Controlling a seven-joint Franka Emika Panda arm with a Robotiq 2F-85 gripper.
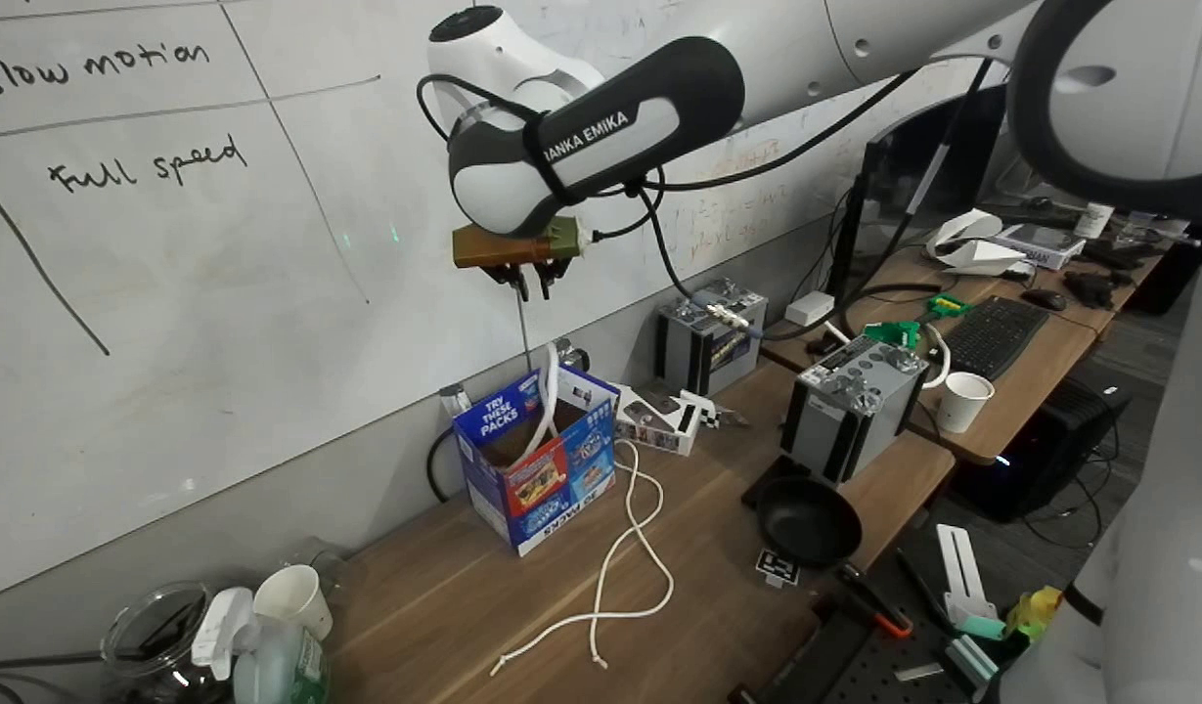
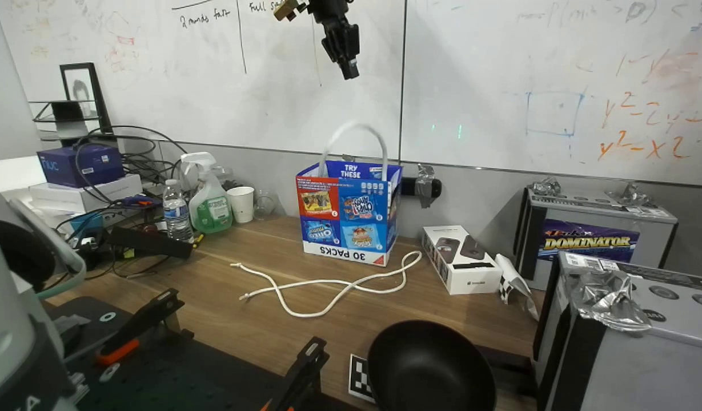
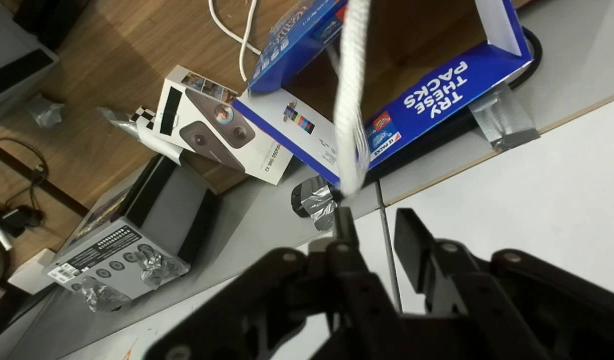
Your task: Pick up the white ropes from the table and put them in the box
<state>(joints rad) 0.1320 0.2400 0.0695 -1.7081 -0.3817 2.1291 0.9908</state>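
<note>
Blue printed cardboard carton [image 2: 346,214]: got one white arching rope [image 3: 350,95] in it already, poking above the rim
Long thin white cord [image 2: 353,284]: on the brown wood-grain counter [image 2: 231,317], doubled over
Black two-finger tool [image 3: 375,220]: spread, empty, up above the carton
Cord feel: probably light, limp, tough; I'd pinch both strands where they cross

Toward one o'clock in an exterior view, the arm [image 1: 855,49] is smooth and white. Near twelve o'clock, a dark rounded panel [image 1: 700,80] bears pale letters [image 1: 588,137], "RANKA EMIKA"; at the panel's seven o'clock sits a brown-orange and olive block [image 1: 508,249]. A black cable [image 1: 757,173] runs off toward three. A thick dark ring [image 1: 1031,98] shows at two. In the wrist view, toward five, the gripper [image 3: 376,225] is black, with flat pads [image 3: 410,245] and pale round screws [image 3: 290,256].
</note>
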